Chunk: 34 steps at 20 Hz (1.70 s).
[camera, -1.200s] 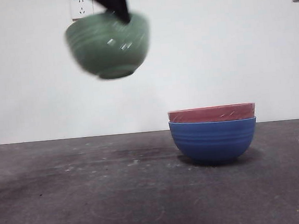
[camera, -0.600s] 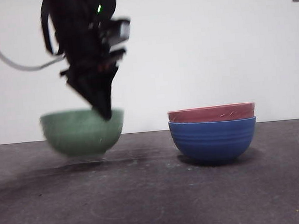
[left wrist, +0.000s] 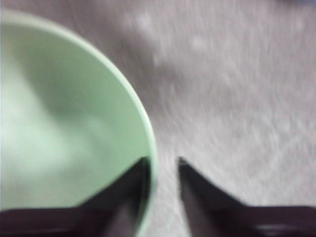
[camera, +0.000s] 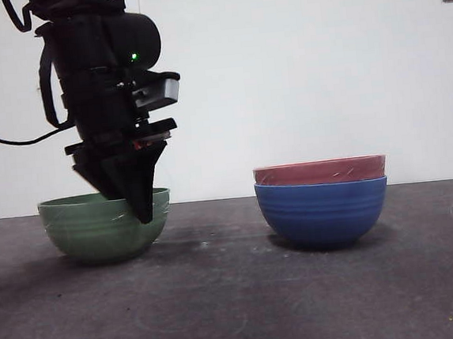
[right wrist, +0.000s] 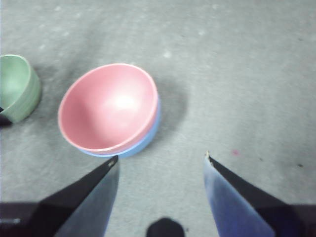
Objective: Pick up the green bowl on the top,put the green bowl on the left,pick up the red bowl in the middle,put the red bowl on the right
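Your left gripper (camera: 144, 212) has lowered the green bowl (camera: 97, 228) onto the table (nine o'clock of the stack), jaws opening astride its rim; next, the red bowl (camera: 320, 171).

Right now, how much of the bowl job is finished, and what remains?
About half done: the green bowl sits on the table, left of the stack. In hand: the left gripper has its jaws astride the rim, now opening to release it. Left: the red bowl lies nested in the blue bowl; the right gripper hangs open above it.
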Available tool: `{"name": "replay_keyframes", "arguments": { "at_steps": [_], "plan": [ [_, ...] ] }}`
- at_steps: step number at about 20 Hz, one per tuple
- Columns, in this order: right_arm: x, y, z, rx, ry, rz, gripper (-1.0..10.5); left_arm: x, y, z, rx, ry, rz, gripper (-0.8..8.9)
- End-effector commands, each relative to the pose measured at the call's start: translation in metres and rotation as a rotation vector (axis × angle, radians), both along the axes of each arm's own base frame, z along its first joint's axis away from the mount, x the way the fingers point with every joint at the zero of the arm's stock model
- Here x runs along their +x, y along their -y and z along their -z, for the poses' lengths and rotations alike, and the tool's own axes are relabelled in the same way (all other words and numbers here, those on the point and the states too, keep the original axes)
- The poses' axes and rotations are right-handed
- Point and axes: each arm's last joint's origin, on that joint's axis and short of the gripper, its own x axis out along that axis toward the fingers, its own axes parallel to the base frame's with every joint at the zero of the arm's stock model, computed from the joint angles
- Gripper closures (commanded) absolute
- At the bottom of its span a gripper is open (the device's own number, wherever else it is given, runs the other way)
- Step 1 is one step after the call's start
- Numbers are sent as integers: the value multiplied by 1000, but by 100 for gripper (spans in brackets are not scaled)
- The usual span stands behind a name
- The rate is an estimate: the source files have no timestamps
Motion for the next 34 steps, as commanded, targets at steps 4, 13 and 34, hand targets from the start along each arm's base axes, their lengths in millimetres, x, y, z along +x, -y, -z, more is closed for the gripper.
{"name": "replay_keyframes", "arguments": {
  "at_steps": [4, 13, 34],
  "plan": [
    [8, -18, -8, 9, 25, -100, 665, -24, -13, -66, -133, 190, -37, 584],
    [69, -108, 5, -131, -194, -475, 666, -129, -73, -192, -380, 585, -75, 585],
    [126, -159, 95, -367, -400, -560, 924, -186, -116, -210, -370, 626, -144, 593]
  ]
}}
